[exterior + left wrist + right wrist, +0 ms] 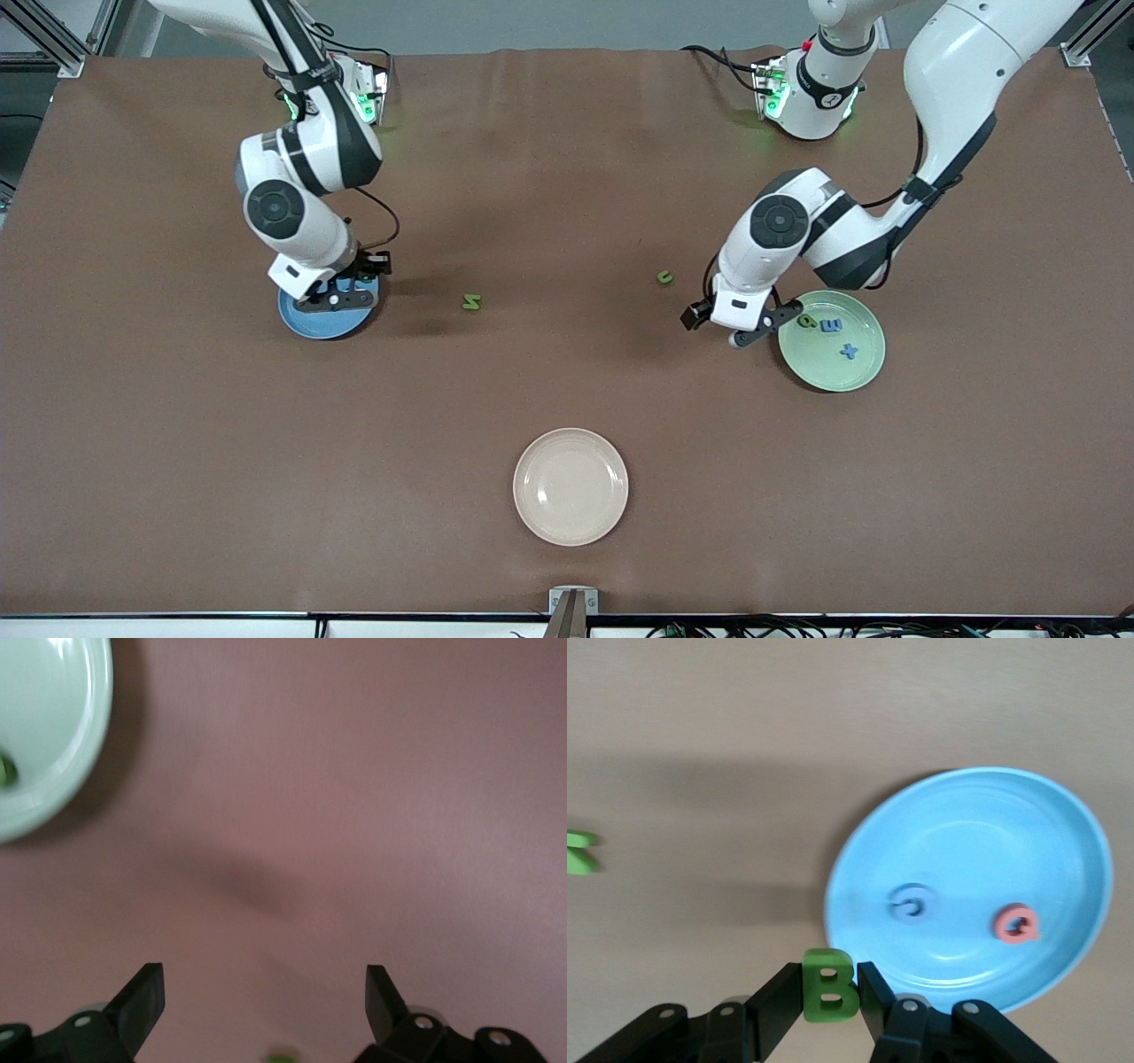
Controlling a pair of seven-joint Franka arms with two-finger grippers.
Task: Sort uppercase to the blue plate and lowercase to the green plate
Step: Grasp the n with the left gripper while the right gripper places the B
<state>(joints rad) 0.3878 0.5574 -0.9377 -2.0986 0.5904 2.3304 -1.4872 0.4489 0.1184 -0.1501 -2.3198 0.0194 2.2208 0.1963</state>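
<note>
cream plate point(570, 486) nearest, right gripper point(830, 992) pinching B point(829, 985)

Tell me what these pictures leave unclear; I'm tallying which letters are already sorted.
- Front view: the right gripper and its arm cover most of the blue plate, hiding the letters in it.
- Right wrist view: the blue letter in that plate is too blurred to read.
- Left wrist view: the picture's edge cuts off the green plate; only a sliver of one green letter shows.
- Left wrist view: the green blur between the open left gripper's fingers is cut off.
</note>
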